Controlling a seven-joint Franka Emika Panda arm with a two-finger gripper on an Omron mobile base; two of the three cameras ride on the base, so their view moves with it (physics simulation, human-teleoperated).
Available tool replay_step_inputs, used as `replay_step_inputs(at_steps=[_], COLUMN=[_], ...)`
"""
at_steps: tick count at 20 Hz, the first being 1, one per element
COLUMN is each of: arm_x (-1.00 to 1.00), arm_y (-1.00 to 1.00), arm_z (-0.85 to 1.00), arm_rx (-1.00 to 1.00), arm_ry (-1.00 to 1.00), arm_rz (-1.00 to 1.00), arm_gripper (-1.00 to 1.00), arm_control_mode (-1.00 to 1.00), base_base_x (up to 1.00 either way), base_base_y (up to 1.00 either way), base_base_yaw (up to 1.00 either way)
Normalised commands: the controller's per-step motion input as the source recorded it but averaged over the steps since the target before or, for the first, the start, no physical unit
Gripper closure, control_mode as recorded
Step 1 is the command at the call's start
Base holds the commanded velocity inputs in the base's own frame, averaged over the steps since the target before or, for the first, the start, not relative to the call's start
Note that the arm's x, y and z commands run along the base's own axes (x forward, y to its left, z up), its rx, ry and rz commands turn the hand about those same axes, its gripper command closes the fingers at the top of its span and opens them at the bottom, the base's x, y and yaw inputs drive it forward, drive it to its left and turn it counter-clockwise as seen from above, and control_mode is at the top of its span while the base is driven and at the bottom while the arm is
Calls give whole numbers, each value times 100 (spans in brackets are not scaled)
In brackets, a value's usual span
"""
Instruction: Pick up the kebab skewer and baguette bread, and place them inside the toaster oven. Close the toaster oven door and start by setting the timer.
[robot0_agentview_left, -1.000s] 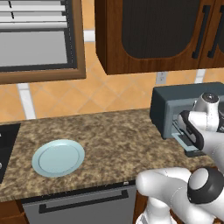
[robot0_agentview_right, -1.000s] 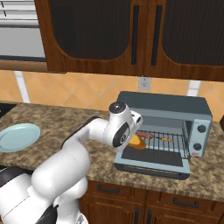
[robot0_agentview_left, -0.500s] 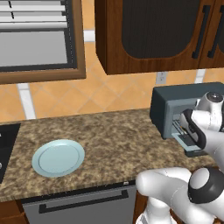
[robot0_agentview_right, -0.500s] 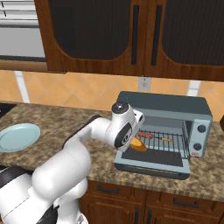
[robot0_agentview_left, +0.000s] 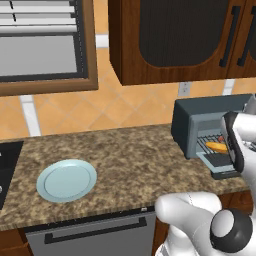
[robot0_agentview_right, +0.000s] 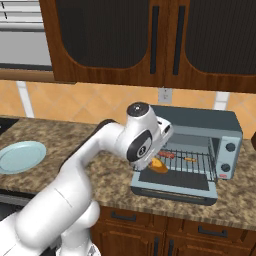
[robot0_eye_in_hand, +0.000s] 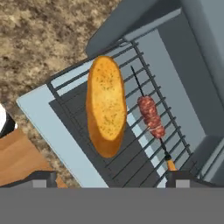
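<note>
On the wire rack (robot0_eye_in_hand: 131, 144) of the toaster oven (robot0_agentview_right: 200, 145) lay the baguette bread (robot0_eye_in_hand: 106, 105) and the kebab skewer (robot0_eye_in_hand: 151, 116), side by side and not touching, the loaf nearer the oven's open front edge and the skewer deeper inside. The skewer's dark red chunks sat bunched near the middle of its thin stick, with the orange-tan tip pointing toward the lower edge of the hand view. The toaster oven door (robot0_agentview_right: 175, 187) hung folded down flat in front of the oven, just above the counter (robot0_agentview_left: 130, 165), its glass facing up.

The gripper (robot0_eye_in_hand: 109, 179) hovered over the rack with its two dark fingertips (robot0_eye_in_hand: 37, 178) spread wide apart, holding nothing; the loaf lay free between and beyond them. From the right base view the white arm reached across to the oven's left front corner, its wrist hiding part of the opening, and the baguette's orange end showed just below it.

Well away from the oven, toward the far left of the counter, a pale blue plate (robot0_agentview_left: 66, 180) sat bare. Brown wooden cabinets (robot0_agentview_right: 150, 40) hung above the oven.
</note>
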Motion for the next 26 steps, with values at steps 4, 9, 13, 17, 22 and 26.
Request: replay_step_inputs(at_steps=[4, 9, 13, 17, 22, 26], arm_x=[-82, -21, 0, 14, 4, 8], arm_y=[-28, -17, -10, -22, -1, 0], arm_z=[8, -20, -28, -13, -42, -57], arm_rx=[6, 4, 7, 15, 17, 8], arm_ry=[4, 6, 0, 1, -2, -10], arm_rz=[-52, -58, -51, -30, -15, -14], arm_gripper=[-100, -100, -100, -100, -100, -100], arm_control_mode=[-100, -100, -100, -100, -100, -100], base_base_x=[0, 0, 0, 0, 0, 0], base_base_y=[0, 0, 0, 0, 0, 0], base_base_yaw=[0, 0, 0, 0, 0, 0])
